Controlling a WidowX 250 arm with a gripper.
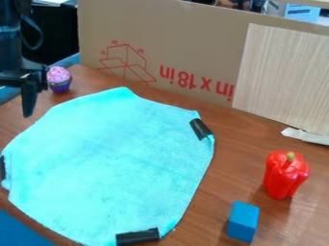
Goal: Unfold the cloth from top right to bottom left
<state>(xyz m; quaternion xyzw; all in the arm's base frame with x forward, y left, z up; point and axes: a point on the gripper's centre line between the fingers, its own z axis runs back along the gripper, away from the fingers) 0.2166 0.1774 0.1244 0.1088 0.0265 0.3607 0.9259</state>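
Cloth [116, 163] on table [234, 158], perhaps cardboard box [193, 38] behind

Red print [196, 82] stands upside down on the large brown cardboard [186, 38] behind the counter [231, 149]. Turned upright, it reads "in x 18 in", running down at a slant toward the pale wood-grain panel [283, 72]. Beside it, on the same cardboard, is a red line drawing of a box [125, 62]; the little marks around its edges are too small to read.
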